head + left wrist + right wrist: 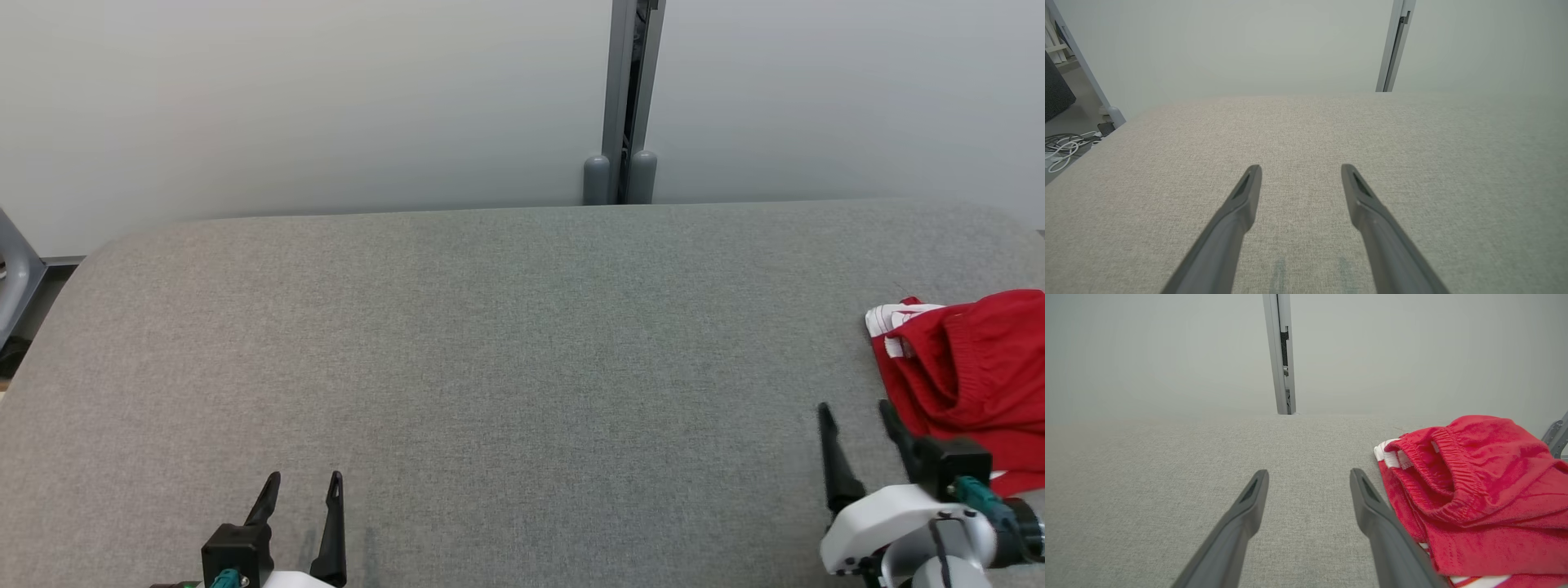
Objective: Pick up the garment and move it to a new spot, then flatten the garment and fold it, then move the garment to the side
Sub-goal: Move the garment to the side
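Red soft-knit garment [971,367] with white stripes sits bunched at the far right of the grey fabric-covered table [490,343], partly cut off in my head view. I judge it light and limp, with little slip risk, and the gathered elastic waistband [1455,469] looks the best hold. My right hand [854,406] hovers just beside it, fingers spread, empty. My left hand [304,475] is likewise released, well apart. Behind the table are a plain pale wall [326,98] and 1 grey post [629,98].
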{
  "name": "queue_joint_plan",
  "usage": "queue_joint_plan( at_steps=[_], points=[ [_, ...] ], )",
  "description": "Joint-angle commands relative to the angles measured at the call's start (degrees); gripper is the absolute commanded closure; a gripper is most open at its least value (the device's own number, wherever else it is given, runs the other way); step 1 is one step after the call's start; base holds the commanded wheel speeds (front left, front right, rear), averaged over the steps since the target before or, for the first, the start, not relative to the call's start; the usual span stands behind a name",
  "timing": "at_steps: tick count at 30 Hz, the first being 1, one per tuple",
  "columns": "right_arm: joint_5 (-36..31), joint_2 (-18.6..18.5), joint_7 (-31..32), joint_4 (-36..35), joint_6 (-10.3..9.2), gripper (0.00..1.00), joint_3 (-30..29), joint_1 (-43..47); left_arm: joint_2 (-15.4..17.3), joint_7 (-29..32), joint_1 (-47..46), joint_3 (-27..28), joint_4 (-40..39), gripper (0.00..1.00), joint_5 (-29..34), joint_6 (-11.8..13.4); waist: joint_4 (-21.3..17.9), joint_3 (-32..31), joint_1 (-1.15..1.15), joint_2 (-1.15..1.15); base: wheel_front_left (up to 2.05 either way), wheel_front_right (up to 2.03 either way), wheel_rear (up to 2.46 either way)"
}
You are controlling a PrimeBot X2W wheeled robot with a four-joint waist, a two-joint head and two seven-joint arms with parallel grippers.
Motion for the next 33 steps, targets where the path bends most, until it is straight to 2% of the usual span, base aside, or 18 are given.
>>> queue_joint_plan(
  at_steps=[1,11,33],
  points=[
    [0.64,-0.13,0.02,-0.37,-0.02,0.0,1.12,0.85,0.22,0.02,0.11,0.3,-0.34,0.0,0.34,0.01,-0.11,-0.12,0.0,0.0,0.0,0.0,0.0],
    [2.51,-0.23,0.02,-1.26,-0.02,0.0,4.76,2.13,0.24,0.02,0.64,2.0,-0.8,0.0,-0.18,-0.28,-0.63,-0.18,0.0,0.0,0.0,0.0,0.0],
    [3.41,-0.23,0.02,-1.93,-0.02,0.0,5.37,1.27,0.23,0.02,0.82,3.34,0.08,0.0,0.15,-0.52,-1.03,0.45,0.0,0.0,0.0,0.0,0.0]
  ],
)
